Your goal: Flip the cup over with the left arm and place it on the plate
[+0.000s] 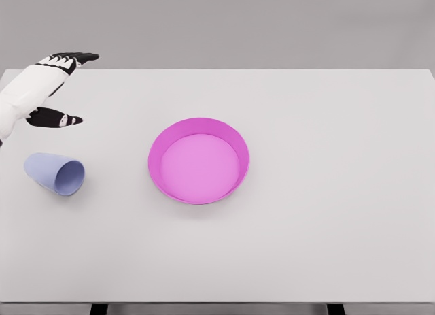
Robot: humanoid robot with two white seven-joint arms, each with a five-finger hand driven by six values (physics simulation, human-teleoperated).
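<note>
A pale blue cup point(56, 173) lies on its side near the table's left edge, its open mouth turned toward the lower right. A magenta plate point(198, 160) with a raised rim sits at the middle of the table, right of the cup. My left hand point(66, 87) hovers at the far left, above and behind the cup, apart from it. Its black fingers point(80, 58) are stretched out and the thumb point(58, 118) is spread, with nothing held. The right arm does not show.
The white table point(326, 192) fills the view; its front edge runs along the bottom and its back edge meets a grey wall.
</note>
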